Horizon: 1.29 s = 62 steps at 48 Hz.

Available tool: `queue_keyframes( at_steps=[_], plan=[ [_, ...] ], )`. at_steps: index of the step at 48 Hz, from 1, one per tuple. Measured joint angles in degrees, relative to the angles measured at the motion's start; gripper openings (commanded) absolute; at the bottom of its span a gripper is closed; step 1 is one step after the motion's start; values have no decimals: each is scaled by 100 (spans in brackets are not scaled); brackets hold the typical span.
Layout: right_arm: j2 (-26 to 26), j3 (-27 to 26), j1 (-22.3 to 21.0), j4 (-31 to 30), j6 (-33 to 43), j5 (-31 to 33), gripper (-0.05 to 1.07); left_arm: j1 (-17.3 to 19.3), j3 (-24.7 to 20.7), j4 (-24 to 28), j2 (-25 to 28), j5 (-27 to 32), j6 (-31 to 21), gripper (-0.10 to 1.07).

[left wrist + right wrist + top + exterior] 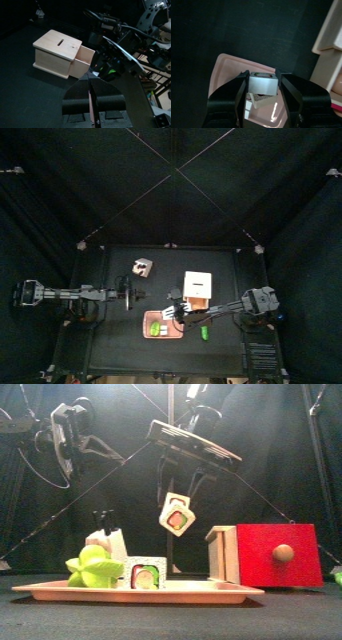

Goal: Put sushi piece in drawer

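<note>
My right gripper point(262, 85) is shut on the sushi piece point(262, 82), a small whitish roll with a reddish centre. In the front view the sushi piece point(175, 515) hangs in the gripper point(175, 522) above the pink tray point(201, 590), just left of the drawer point(222, 554). The drawer's sliding part point(281, 556) is pulled out. In the top view the right gripper point(174, 312) is over the tray point(150, 318), beside the drawer point(198, 284). My left gripper point(91, 92) is shut and empty, resting at the table's left point(131, 293), facing the drawer point(59, 49).
A bright green piece point(91, 569) and another roll point(144, 574) lie in the tray. A whitish knife block point(142, 266) stands behind it. A green stick point(205, 333) lies right of the tray near the front edge.
</note>
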Motion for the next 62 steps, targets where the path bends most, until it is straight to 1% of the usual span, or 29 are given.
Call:
queue_keyframes(
  at_steps=[11,27,37,45,50,56,62],
  plan=[
    [-703,554,-9,-26,9,53,50,-9,0,0,9,0,0,24],
    [-1942,1617,-70,-35,105,70,50,-9,0,9,0,0,0,24],
    [-2479,2285,-123,79,114,-70,51,0,0,0,0,0,0,24],
    [-2795,2786,-308,176,114,-387,51,0,0,9,0,0,9,24],
    [-2883,3006,-396,229,88,-615,51,9,0,0,0,0,0,24],
    [-2900,3129,-457,290,53,-905,51,18,0,9,0,0,0,24],
    [-2900,3173,-501,299,44,-984,54,18,9,9,0,0,0,24]
  ],
)
